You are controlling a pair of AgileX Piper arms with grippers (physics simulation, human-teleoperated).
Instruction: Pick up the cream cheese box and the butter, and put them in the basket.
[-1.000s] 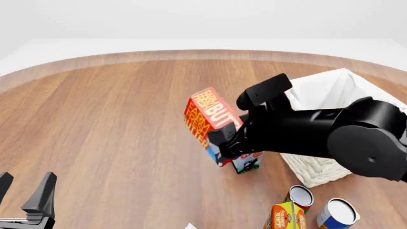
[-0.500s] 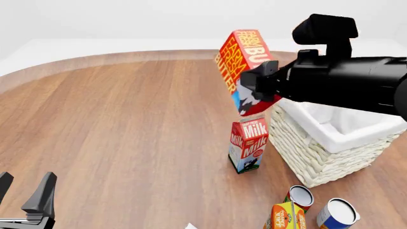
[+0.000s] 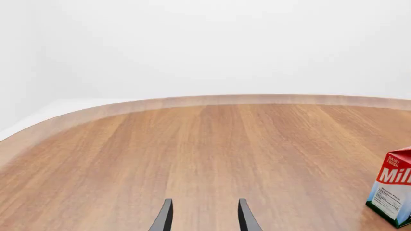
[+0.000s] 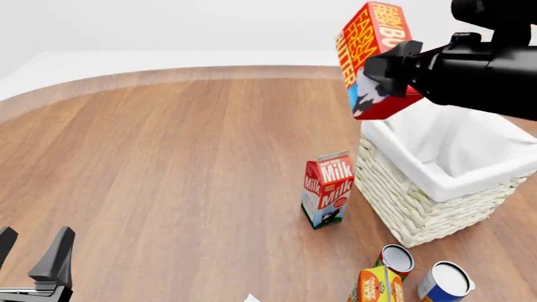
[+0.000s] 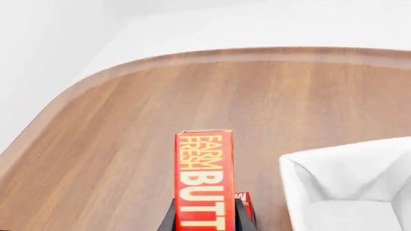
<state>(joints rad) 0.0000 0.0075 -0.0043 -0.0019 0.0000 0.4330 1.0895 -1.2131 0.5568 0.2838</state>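
Front view: curved-edged wooden table (image 4: 168, 157) under pale, featureless white surroundings.

Two dark fingers (image 3: 165, 219) stand apart over the wooden table (image 3: 192, 154), milk carton (image 3: 393, 192) well aside.

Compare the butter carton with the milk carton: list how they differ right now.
The butter is held in the air, tilted, in the right gripper near the basket; the milk carton stands upright on the table, untouched. The butter is orange and red with yellow and white lettering; the milk carton is red and white with a gabled top. Both are printed dairy cartons.
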